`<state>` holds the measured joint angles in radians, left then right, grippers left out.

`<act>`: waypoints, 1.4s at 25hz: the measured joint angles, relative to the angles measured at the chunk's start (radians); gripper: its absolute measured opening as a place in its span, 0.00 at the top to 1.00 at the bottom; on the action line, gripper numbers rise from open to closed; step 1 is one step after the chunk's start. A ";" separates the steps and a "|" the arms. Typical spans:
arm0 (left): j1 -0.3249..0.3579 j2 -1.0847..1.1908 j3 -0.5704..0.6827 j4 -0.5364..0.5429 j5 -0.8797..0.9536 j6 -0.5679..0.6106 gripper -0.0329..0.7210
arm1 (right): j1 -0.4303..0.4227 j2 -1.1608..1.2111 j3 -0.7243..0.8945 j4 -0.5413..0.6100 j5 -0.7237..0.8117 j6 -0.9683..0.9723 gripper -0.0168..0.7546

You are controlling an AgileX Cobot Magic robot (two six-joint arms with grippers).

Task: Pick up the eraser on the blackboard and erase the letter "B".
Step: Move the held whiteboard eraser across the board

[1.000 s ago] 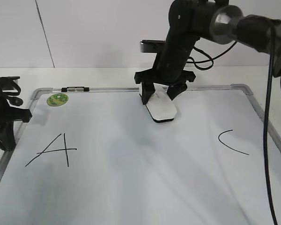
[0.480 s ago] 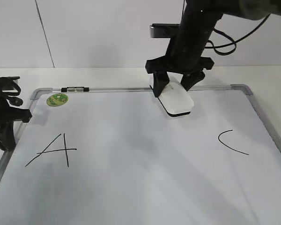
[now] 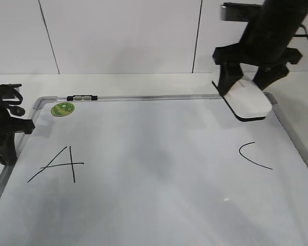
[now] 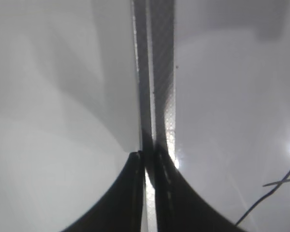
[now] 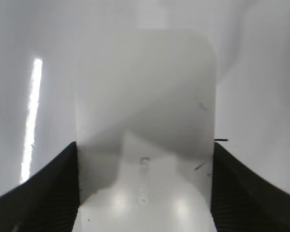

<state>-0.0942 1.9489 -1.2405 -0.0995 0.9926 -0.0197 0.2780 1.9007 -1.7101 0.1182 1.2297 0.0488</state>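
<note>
White wall panels stand behind a white tabletop carrying 1 blackboard [image 3: 143,205], a smooth white dry-erase sheet in a grey metal frame with rounded corner caps. On it show 2 thin black marker letters: an "A" [image 3: 59,164] at 9 o'clock and a "C" [image 3: 252,155] at 3 o'clock. No "B" shows between them. 1 round green sticker [image 3: 63,108] sits at 10 o'clock.

The right gripper [image 3: 251,84] hangs at 2 o'clock, its 2 black fingers clamped on 1 eraser [image 3: 249,99], a glossy white rounded-rectangle block with a dark underside, tilted, its far end between the fingers. The left gripper [image 4: 147,159], at 9 o'clock by the frame, has its 2 tips nearly together.
</note>
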 joint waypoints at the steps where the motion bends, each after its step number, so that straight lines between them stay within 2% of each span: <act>1: 0.000 0.000 0.000 0.000 0.000 0.000 0.93 | -0.014 -0.018 0.021 -0.007 0.000 0.000 0.25; 7: 0.000 0.000 0.000 -0.002 0.002 0.000 0.93 | -0.099 -0.121 0.182 -0.064 0.000 0.000 0.25; 15: 0.000 0.000 0.000 -0.002 0.003 0.000 0.93 | -0.207 -0.149 0.383 -0.071 -0.019 -0.003 0.25; 24: 0.000 0.000 0.000 -0.004 0.003 0.000 0.93 | -0.298 -0.149 0.399 -0.033 -0.181 -0.092 0.25; 30: 0.000 0.000 0.000 -0.005 0.003 0.000 0.93 | -0.299 -0.149 0.399 0.012 -0.217 -0.189 0.25; 35: 0.000 0.000 0.000 -0.005 0.003 0.000 0.93 | -0.299 -0.113 0.399 0.018 -0.224 -0.198 0.25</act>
<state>-0.0942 1.9489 -1.2405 -0.1049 0.9957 -0.0197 -0.0209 1.7879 -1.3114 0.1362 1.0061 -0.1489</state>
